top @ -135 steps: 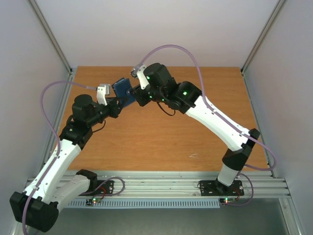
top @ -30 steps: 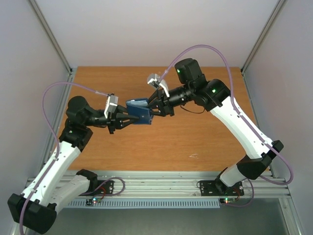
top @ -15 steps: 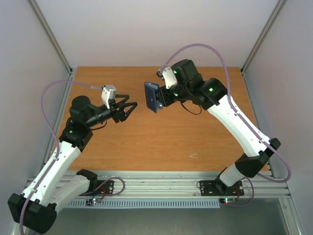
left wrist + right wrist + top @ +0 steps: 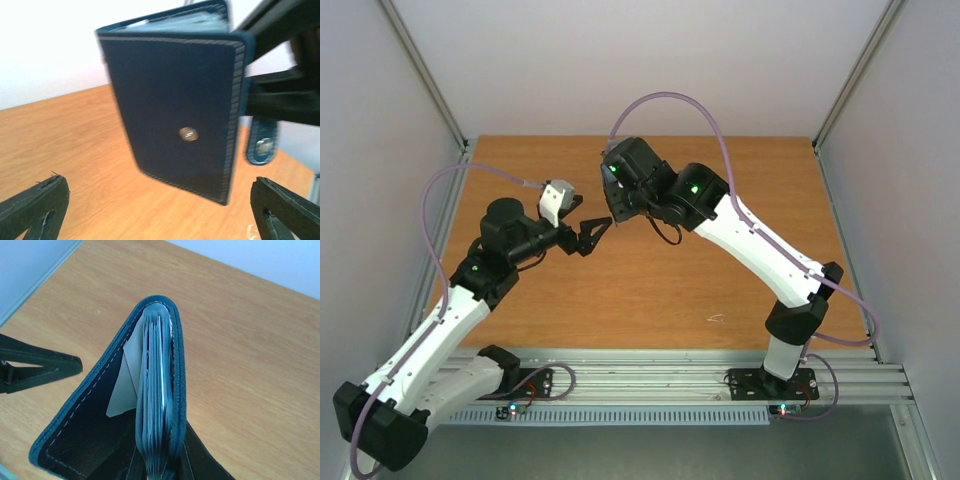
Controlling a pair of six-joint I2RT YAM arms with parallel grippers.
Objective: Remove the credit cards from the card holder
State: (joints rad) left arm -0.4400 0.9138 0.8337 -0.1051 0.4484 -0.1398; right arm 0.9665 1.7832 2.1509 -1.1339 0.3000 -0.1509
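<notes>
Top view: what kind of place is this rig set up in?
Probably a lab robot cell: wooden table, plain white panels on three sides, and the left arm and right arm bolted to an aluminium rail.

Central airspace is occupied: the card holder (image 4: 175, 110) hangs clear of the table (image 4: 650, 290), clamped at one end by the right gripper (image 4: 160, 467). The left gripper (image 4: 592, 233) faces its open cover with fingers spread wide. The holder sits ahead of the tips and does not touch them.

Approach from the clamped side is blocked by the right gripper's fingers (image 4: 280, 75) and the loose snap tab (image 4: 261, 145). The holder's free end, showing the pocket leaves (image 4: 156, 355), is unobstructed.

The right arm (image 4: 770, 250) crosses the right half of the table. The cables (image 4: 670, 98) arch overhead. Bare wood lies open below the holder and along the near centre.
</notes>
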